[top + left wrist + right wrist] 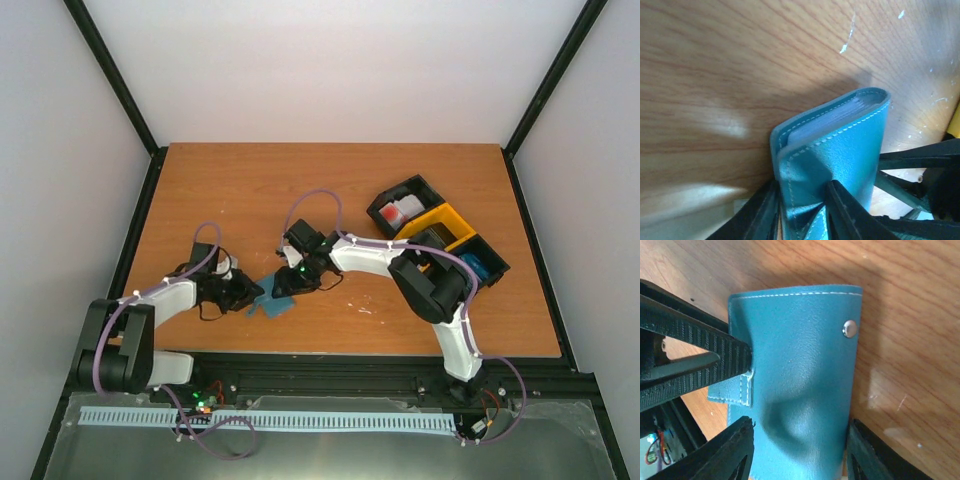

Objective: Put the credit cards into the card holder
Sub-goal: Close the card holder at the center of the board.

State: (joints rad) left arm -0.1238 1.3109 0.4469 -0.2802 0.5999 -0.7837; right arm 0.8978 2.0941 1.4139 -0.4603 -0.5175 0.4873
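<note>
- The small teal-blue soft leather card holder (272, 306) lay folded shut on the brown wooden table (250, 190). Its strap tab (735, 389) hung loose and its metal snap stud (850, 329) was bare.
- Only pale inner sleeves showed between the holder's covers, and no card could be seen inside it.
- The left end effector (805, 214), at the holder's left end, was closing around the holder's strap tab.
- The right end effector (800, 455) straddled the holder's full width from its right side. Whether it pressed or merely bracketed the holder could not be told.
- Well apart from the holder, to its right and farther back, stood the black-and-yellow 3-compartment plastic tray (446, 219).
- 1 red-and-white plastic credit card (397, 213) sat in the tray compartment nearest the holder.
- A blue object (474, 268), too small to name, sat in the tray compartment farthest from the holder.
- In my judgement the task had barely begun: the holder needed opening, and the card needed fetching and pocketing.
- Both arms crowded the holder, so neither was free for the card.
</note>
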